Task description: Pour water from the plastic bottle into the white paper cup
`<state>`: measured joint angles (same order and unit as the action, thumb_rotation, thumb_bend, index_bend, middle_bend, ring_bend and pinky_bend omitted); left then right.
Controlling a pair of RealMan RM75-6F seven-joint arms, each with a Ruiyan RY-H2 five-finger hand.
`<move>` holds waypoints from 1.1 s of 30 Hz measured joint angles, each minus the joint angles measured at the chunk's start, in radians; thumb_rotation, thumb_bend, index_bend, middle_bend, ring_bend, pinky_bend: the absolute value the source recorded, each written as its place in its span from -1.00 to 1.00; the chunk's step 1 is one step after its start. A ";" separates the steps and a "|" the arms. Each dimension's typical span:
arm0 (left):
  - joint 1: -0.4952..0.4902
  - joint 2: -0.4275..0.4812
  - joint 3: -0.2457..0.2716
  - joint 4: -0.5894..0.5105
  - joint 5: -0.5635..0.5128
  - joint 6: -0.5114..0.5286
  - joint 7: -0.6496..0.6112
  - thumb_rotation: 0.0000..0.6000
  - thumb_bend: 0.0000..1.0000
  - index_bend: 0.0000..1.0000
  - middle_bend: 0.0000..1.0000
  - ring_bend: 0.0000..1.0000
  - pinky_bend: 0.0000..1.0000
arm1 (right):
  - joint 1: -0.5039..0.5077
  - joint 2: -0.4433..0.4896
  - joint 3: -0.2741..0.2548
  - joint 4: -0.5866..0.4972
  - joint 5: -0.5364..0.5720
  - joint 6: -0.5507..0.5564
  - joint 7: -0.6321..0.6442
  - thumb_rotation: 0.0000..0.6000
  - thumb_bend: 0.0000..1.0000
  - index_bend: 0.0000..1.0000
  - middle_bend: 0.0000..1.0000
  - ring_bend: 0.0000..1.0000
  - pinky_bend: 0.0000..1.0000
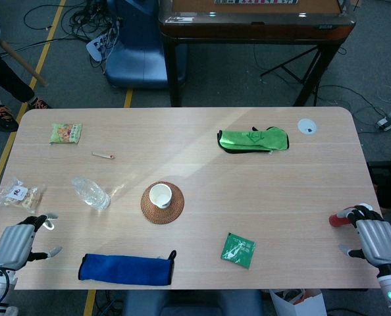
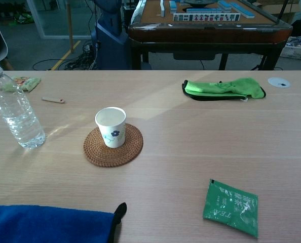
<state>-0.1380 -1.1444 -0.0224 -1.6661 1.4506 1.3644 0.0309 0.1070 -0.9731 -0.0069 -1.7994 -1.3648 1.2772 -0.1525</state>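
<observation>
Plastic bottle (image 2: 14,112): stands upright on the table (image 1: 261,191), uncapped, partly filled with clear water; it sits up-table and a little inward of the left hand, apart from it, untouched.
White paper cup (image 2: 111,126): upright on a round woven coaster (image 2: 113,145), mouth open, a small blue flower printed on its side; well inward of both hands, nearer the left hand than the right.
Left hand (image 1: 14,245): at the near left corner of the table, fingers loosely spread and slightly curled, holding nothing; seen only in the head view.
Right hand (image 1: 374,237): at the near right edge of the table, fingers apart and bent a little, nothing in its grasp; a red object by the fingertips (image 1: 337,220) points inward over the tabletop.
Blue cloth (image 1: 125,268): lies flat along the near edge, just inward of the left hand.
Green tea packet (image 2: 231,206): lies flat between the cup and the right hand, closer to the near edge.
Green cloth (image 1: 253,140): far side of the table, well apart from either hand.
Snack packets: one (image 1: 66,133) at the far left, another clear one (image 1: 21,195) just up-table of the left hand.
</observation>
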 measured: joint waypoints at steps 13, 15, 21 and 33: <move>-0.103 0.006 -0.089 -0.044 -0.214 -0.222 -0.145 1.00 -0.98 -1.00 -1.00 -0.95 -0.46 | 0.000 0.005 -0.001 -0.009 0.000 0.001 -0.004 1.00 -0.74 -0.34 -0.44 -0.70 -0.52; -0.117 0.003 -0.101 -0.042 -0.254 -0.252 -0.151 1.00 -0.98 -1.00 -1.00 -0.98 -0.50 | 0.000 0.008 -0.001 -0.010 -0.002 0.002 0.001 1.00 -0.74 -0.34 -0.44 -0.70 -0.52; -0.168 -0.024 -0.142 -0.008 -0.388 -0.341 -0.168 1.00 -0.98 -1.00 -1.00 -1.00 -0.55 | -0.003 0.016 0.000 -0.011 -0.005 0.006 0.014 1.00 -0.74 -0.34 -0.44 -0.70 -0.52; -0.215 -0.096 -0.213 0.054 -0.460 -0.426 -0.318 1.00 -1.00 -1.00 -1.00 -1.00 -0.60 | -0.001 0.021 0.002 -0.010 0.002 -0.001 0.023 1.00 -0.74 -0.34 -0.44 -0.70 -0.52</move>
<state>-0.3528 -1.2404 -0.2357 -1.6119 0.9909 0.9383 -0.2871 0.1056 -0.9516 -0.0052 -1.8092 -1.3632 1.2765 -0.1299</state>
